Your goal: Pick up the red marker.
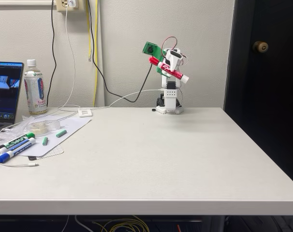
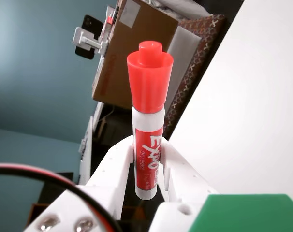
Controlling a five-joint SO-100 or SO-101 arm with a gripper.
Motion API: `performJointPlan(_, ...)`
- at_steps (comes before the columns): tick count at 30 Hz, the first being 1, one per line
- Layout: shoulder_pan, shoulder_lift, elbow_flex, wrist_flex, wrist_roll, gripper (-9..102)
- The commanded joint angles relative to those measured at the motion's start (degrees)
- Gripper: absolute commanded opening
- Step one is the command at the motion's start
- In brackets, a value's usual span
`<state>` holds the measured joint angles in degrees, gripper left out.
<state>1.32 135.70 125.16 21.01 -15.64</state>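
I've got the red marker [image 1: 168,70] clamped crosswise in the jaws, tilted, high above the counter [image 1: 151,154], arm folded back.

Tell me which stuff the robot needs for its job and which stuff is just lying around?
Needed for the job:
- red marker, held up in the air
- gripper, shut on the marker

Just lying around, at the left in the fixed view:
- green-capped marker
- blue-capped marker
- bottle
- laptop
- tape roll
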Motion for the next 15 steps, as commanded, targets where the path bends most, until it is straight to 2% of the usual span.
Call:
performJointPlan(1, 1.4, 3.7, -1.1, 1.4, 4.8, 1)
performJointPlan(15, -1.1, 4.9, -4.7, 6.4, 13.0, 1)
